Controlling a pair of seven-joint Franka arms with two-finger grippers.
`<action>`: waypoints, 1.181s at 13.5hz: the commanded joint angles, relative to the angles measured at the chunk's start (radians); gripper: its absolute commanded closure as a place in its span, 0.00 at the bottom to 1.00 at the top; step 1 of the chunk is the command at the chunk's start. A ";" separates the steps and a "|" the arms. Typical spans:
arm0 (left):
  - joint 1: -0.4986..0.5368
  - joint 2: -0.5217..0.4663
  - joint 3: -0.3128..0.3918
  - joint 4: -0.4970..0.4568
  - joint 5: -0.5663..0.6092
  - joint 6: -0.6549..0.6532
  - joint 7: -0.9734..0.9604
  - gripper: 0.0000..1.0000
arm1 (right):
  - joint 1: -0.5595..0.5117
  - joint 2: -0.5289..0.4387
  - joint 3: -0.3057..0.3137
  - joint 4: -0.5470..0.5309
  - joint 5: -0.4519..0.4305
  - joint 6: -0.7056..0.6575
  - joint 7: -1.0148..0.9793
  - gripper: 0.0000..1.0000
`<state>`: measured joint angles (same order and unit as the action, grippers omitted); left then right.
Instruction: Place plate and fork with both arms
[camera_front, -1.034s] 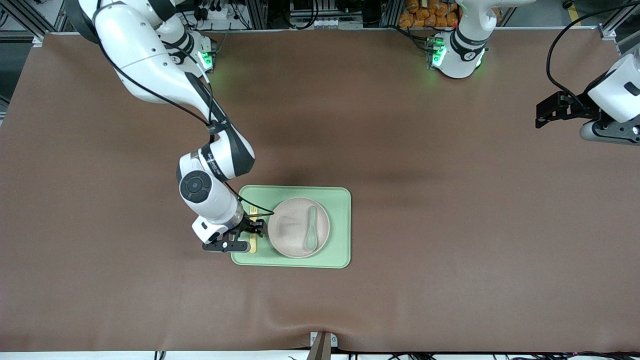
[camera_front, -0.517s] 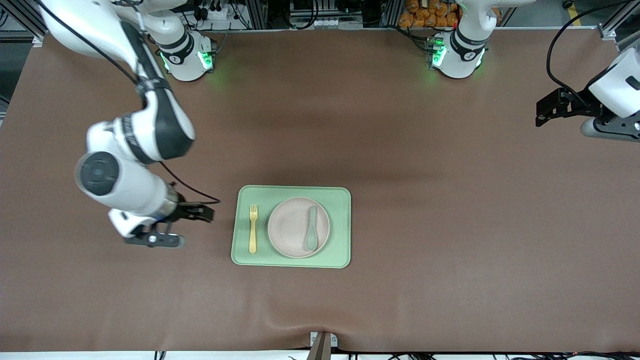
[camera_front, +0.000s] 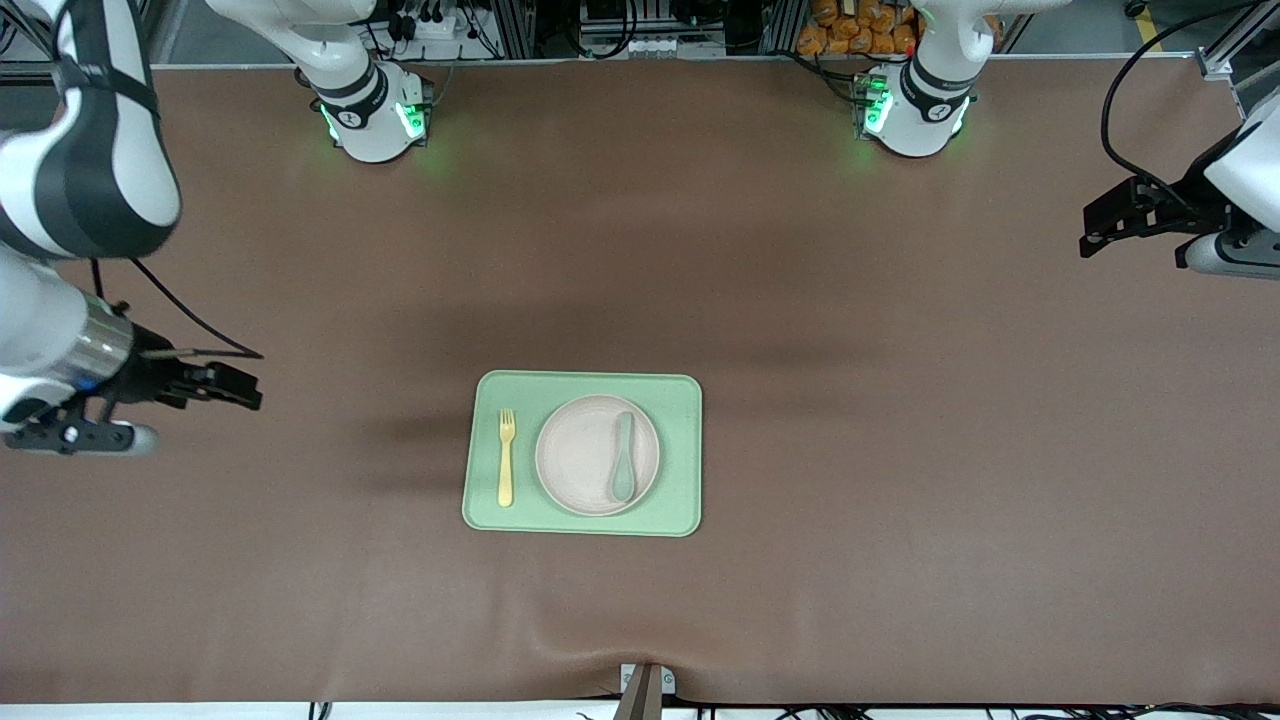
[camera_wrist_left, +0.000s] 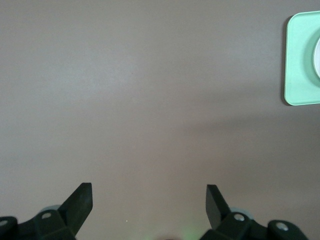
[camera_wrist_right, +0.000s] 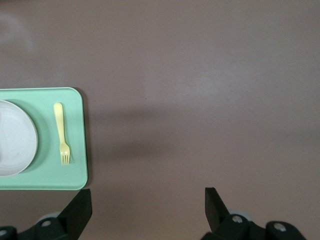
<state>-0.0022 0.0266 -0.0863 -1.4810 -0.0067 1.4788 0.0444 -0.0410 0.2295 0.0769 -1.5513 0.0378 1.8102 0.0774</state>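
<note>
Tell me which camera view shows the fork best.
The front view: the fork lies whole on the tray beside the plate, tines plain. The right wrist view shows it whole too, but without the full setting around it. The left wrist view misses it.

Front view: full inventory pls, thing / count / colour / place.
tray: 1, pale green, mid-table
plate: 1, off-white, on the tray
spoon: 1, grey-green, lying on the plate
fork: 1, pale yellow, on the tray beside the plate, toward the right arm's end
table: 1, brown cover
right gripper: 1, black, open, over bare table at the right arm's end
left gripper: 1, black, open, over the left arm's end, waiting
</note>
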 joint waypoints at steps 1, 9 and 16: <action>-0.001 -0.008 -0.006 -0.004 -0.007 0.008 -0.011 0.00 | -0.007 -0.198 0.011 -0.192 0.016 0.026 0.033 0.00; 0.001 -0.007 -0.020 -0.008 0.008 0.003 -0.063 0.00 | 0.000 -0.333 0.017 -0.187 0.005 -0.003 0.055 0.00; -0.001 -0.007 -0.041 -0.007 0.042 0.005 -0.064 0.00 | -0.004 -0.263 0.017 -0.072 -0.016 -0.015 0.045 0.00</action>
<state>-0.0037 0.0272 -0.1138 -1.4866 0.0083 1.4792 -0.0031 -0.0382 -0.0440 0.0877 -1.6526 0.0329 1.8106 0.1179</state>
